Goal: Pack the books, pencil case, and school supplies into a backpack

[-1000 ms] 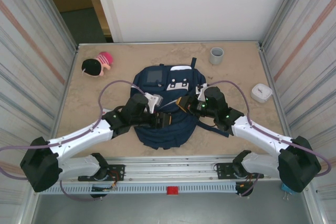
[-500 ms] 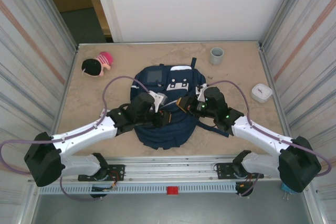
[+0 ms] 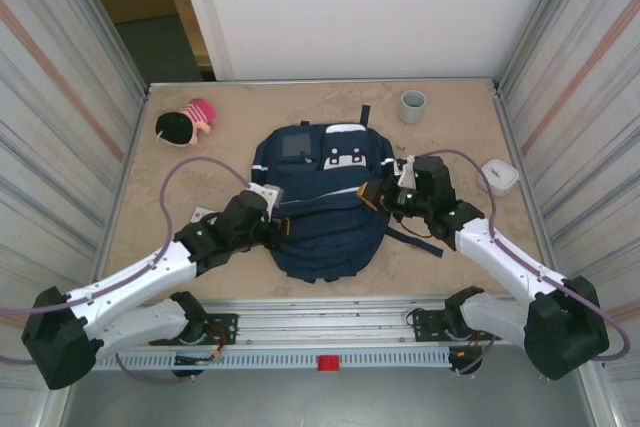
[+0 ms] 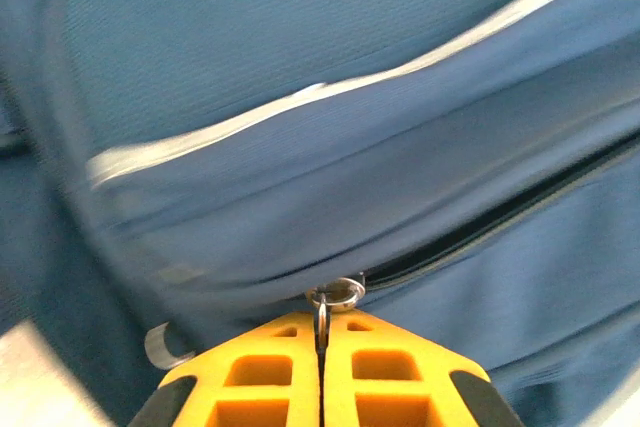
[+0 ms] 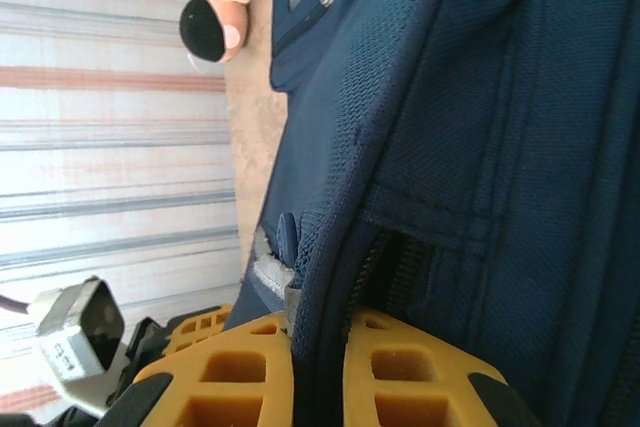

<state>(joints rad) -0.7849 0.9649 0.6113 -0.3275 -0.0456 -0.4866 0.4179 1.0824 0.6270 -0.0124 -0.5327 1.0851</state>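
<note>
With left gripper [image 4: 322, 327] pinching the zip ring [image 4: 336, 296] and right gripper [image 5: 318, 332] clamping the backpack [image 3: 325, 237] edge, pull straight along the track [image 4: 500, 219].

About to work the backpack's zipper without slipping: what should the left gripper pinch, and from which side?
The metal pull ring on the zipper, approached from the backpack's left edge along the zipper line. The ring hangs thin and edge-on there, suiting a flat pinch; the left gripper is shut on it that way.
</note>
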